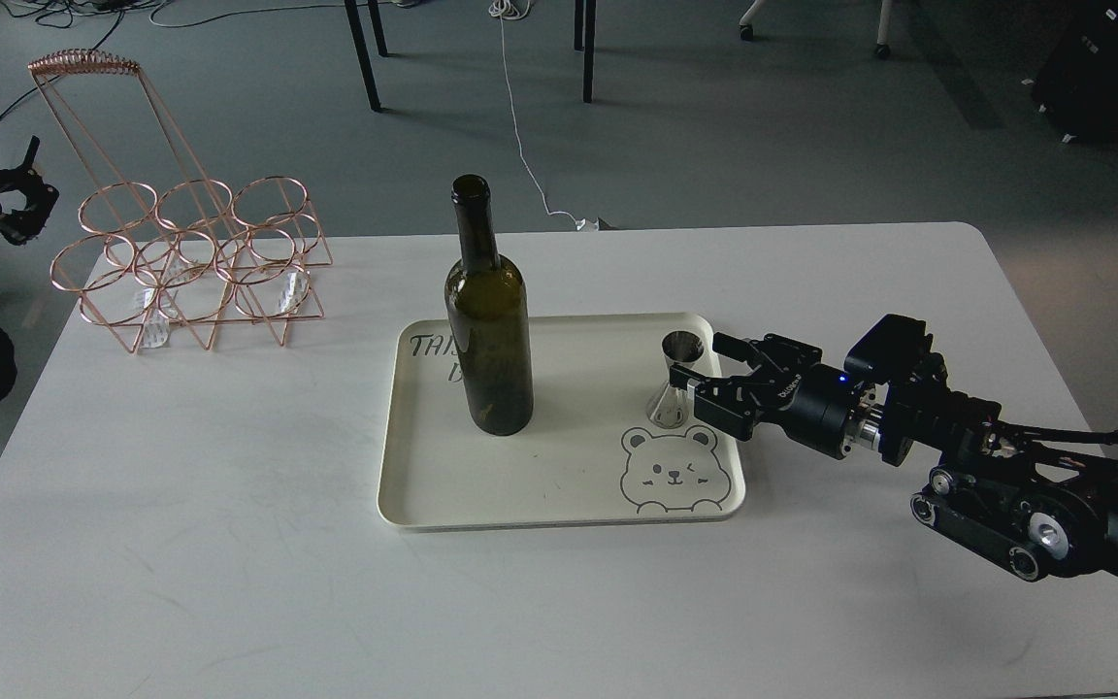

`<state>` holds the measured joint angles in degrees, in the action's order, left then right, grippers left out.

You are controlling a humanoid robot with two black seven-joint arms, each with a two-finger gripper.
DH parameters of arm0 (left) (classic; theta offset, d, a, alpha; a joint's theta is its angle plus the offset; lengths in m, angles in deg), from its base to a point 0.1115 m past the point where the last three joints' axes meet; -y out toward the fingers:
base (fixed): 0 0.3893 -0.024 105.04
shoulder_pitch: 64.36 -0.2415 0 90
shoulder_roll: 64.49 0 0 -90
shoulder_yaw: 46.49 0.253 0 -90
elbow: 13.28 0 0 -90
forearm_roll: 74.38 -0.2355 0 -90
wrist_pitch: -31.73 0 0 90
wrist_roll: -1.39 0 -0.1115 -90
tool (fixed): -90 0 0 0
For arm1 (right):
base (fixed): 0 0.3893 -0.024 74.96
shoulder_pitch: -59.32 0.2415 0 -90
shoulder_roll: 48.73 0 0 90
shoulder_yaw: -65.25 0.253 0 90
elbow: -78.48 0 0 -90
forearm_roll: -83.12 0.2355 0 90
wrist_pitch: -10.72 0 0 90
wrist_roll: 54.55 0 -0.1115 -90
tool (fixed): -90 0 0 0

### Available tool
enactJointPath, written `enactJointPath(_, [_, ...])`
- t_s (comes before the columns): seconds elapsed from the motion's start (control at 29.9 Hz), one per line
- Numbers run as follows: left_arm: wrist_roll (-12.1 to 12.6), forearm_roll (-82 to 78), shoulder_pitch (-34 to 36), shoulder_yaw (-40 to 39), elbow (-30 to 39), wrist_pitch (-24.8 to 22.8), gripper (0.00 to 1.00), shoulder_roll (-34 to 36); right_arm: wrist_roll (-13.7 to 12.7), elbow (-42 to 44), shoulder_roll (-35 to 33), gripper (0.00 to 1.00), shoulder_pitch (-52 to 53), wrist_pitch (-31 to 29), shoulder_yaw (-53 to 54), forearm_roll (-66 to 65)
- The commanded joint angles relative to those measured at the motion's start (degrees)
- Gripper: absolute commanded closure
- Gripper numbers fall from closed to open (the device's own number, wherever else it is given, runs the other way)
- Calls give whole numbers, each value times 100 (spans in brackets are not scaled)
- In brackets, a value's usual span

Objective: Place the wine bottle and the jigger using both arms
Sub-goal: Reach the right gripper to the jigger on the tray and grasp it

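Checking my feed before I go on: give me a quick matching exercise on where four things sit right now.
Things:
1. wine bottle
2. jigger
3. copper wire rack
4. bear drawing

Places:
A. far left corner of the table
B. upright on the tray's left half
C. printed in the tray's near right corner
D. on the tray's right side, next to the right tool

Pairs: 1-B, 2-D, 3-A, 4-C

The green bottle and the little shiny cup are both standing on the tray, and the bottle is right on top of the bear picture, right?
Not quite. In the head view the wine bottle stands on the tray near its left side; the jigger is beside the bear drawing.
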<state>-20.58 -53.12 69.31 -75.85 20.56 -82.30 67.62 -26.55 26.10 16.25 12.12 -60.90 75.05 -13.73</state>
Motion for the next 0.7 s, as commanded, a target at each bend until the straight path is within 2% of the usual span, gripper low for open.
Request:
enactJointPath(0.0, [0, 1, 1, 1, 0, -15, 1, 17, 0, 44, 24, 26, 27, -9, -22, 0])
enactJointPath(0.27, [0, 1, 19, 1, 0, -23, 1, 17, 0, 70, 261, 26, 45, -9, -110, 0])
enactJointPath(0.67, [0, 1, 19, 1, 0, -23, 1, 26, 0, 105, 270, 26, 54, 0, -118, 0])
